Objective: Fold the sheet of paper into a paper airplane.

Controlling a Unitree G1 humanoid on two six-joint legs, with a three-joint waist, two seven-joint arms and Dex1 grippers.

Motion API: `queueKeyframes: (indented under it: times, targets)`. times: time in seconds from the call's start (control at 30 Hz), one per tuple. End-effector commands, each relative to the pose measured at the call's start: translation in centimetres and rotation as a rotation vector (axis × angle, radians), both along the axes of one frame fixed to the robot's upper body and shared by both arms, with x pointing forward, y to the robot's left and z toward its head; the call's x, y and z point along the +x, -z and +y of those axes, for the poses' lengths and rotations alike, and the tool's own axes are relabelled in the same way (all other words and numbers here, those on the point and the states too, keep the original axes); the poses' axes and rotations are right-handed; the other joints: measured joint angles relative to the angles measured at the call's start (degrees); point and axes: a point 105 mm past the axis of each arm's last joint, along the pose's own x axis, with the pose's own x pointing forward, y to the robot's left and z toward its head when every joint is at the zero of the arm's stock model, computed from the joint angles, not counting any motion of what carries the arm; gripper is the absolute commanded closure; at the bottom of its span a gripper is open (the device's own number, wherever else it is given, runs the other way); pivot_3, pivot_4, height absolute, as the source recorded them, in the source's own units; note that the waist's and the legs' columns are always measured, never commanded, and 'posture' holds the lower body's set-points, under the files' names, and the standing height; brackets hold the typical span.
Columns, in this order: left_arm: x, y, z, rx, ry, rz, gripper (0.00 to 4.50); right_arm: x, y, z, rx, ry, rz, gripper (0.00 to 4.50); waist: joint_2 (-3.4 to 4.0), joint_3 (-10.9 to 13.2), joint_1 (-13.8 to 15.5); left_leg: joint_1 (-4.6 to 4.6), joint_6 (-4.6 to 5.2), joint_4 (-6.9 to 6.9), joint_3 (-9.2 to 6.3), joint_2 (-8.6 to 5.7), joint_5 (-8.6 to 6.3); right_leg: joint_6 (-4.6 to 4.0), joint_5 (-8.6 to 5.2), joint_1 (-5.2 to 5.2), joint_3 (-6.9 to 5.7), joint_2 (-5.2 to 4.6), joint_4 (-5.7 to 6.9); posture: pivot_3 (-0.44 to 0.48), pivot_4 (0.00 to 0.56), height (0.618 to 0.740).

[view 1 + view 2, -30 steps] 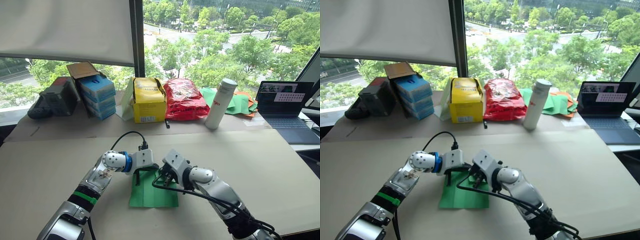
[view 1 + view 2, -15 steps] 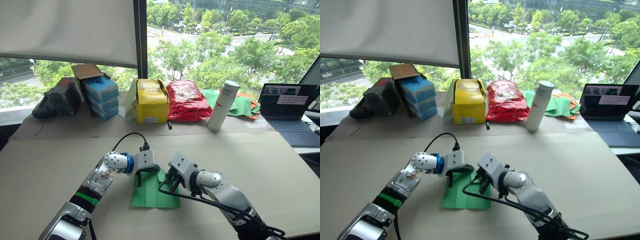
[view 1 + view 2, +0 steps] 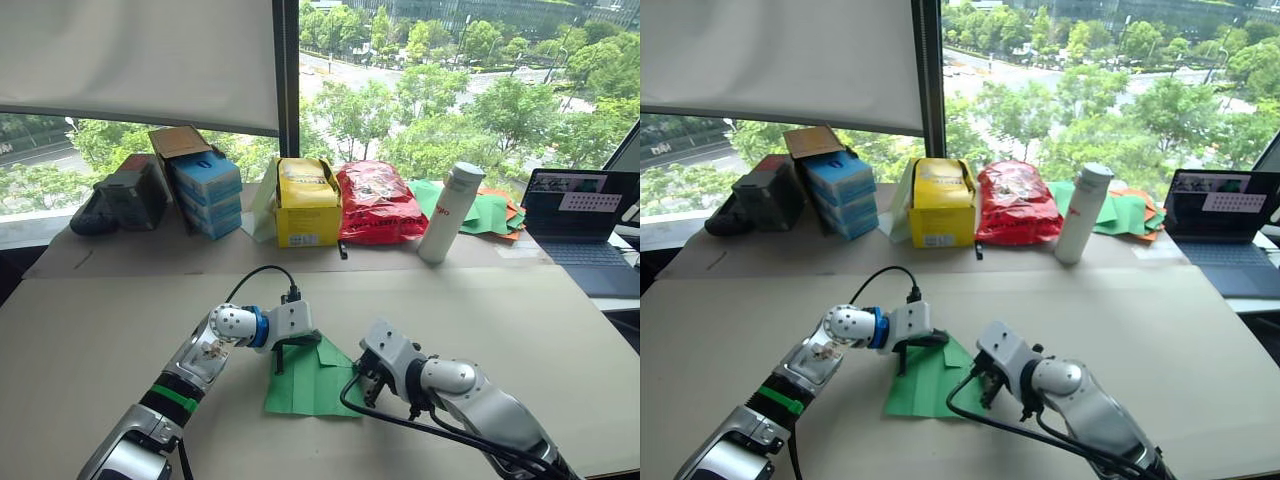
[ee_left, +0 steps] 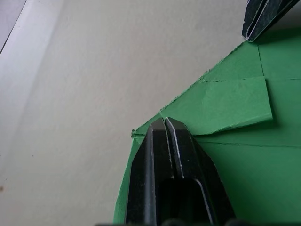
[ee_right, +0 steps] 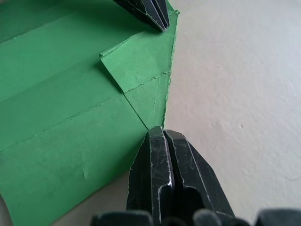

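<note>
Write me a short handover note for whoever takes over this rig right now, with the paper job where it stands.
Left gripper: shut, tip on the far edge of the sheet of paper.
Right gripper: shut, tip at the sheet's right edge, nothing held.
Sheet: flat on the table between the grippers.
Done: lengthwise creases, and one far corner flap folded over.
Left: the other corner, the body and wing folds; no paper airplane yet.
</note>
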Motion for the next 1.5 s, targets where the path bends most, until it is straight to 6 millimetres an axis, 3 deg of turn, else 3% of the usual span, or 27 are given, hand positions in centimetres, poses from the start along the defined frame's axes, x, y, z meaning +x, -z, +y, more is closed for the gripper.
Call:
queueKeyframes:
  times: [0.03,0.2,0.4,0.67,0.83,1.0,1.07,1.13,1.27,1.5]
  targets:
    - [-0.8,2.5,0.8,0.078,-0.012,0.08,4.5,-1.2,2.2,-1.3,-0.044,0.039,0.119,4.48,0.0,0.0,0.1,0.0,0.01,0.0,-0.01,0.01,0.0,0.0,0.0,-0.01,-0.01,0.0,-0.03,0.0,0.15,0.74]
    - [-0.7,2.4,0.8,0.078,-0.013,0.078,4.5,0.2,-3.4,0.9,0.132,-0.051,-0.091,4.48,0.01,0.0,0.1,-0.09,0.0,0.0,-0.01,0.01,0.0,0.02,0.02,0.01,-0.02,0.0,-0.15,0.0,0.15,0.74]
    - [-0.6,2.3,0.8,0.079,-0.013,0.074,4.5,0.2,-6.4,2.6,0.261,-0.154,-0.165,4.48,0.03,0.0,0.1,-0.22,-0.03,0.01,-0.01,0.0,0.02,0.03,0.02,-0.04,-0.03,0.03,-0.11,0.0,0.15,0.74]
    - [-0.6,2.2,0.8,0.076,-0.021,0.069,4.5,3.4,-2.7,3.8,0.211,-0.094,-0.17,4.48,0.04,0.0,0.0,-0.22,-0.26,0.01,0.01,-0.05,0.16,0.03,0.02,-0.05,-0.05,0.04,-0.06,0.0,0.15,0.74]
    - [-0.2,1.5,1.3,0.05,-0.068,0.039,4.5,2.6,0.5,4.1,0.161,-0.137,-0.097,4.48,0.05,0.0,-0.1,-0.24,-0.31,0.02,0.05,-0.09,0.19,0.04,0.02,-0.1,0.0,0.04,0.06,0.0,0.15,0.74]
    - [1.0,-1.8,3.1,-0.227,-0.302,0.104,4.5,1.7,1.8,3.9,0.123,-0.156,-0.045,4.48,0.05,0.0,-0.6,-0.23,-0.3,0.01,0.03,0.0,0.19,0.04,0.01,-0.14,0.02,0.07,0.1,0.0,0.15,0.74]
    - [1.9,-4.0,4.9,-0.446,-0.475,0.179,4.5,1.8,1.9,3.8,0.117,-0.151,-0.044,4.48,0.04,0.1,-0.9,-0.24,-0.3,0.0,0.02,0.03,0.19,0.02,0.0,-0.17,0.02,0.1,0.15,0.0,0.15,0.74]
    - [1.8,-4.6,6.5,-0.54,-0.567,0.239,4.5,2.0,1.9,3.7,0.113,-0.146,-0.048,4.48,-0.01,0.1,-1.0,-0.28,-0.34,0.01,-0.02,0.04,0.21,0.03,0.0,-0.22,0.01,0.09,0.16,0.0,0.15,0.74]
    - [-0.4,-4.3,8.2,-0.688,-0.647,0.441,3.39,1.9,1.8,4.0,0.116,-0.155,-0.048,4.5,0.0,0.1,-1.3,-0.2,-0.42,0.0,-0.01,0.02,0.25,0.04,0.0,-0.15,0.04,0.06,0.16,0.0,0.15,0.74]
    - [-2.5,-2.6,7.1,-0.862,-0.71,0.737,1.03,2.2,1.6,4.2,0.111,-0.163,-0.058,4.5,-0.05,0.1,-1.0,-0.11,-0.56,-0.01,-0.07,0.01,0.31,0.03,0.0,-0.12,0.04,0.01,0.16,0.0,0.15,0.74]
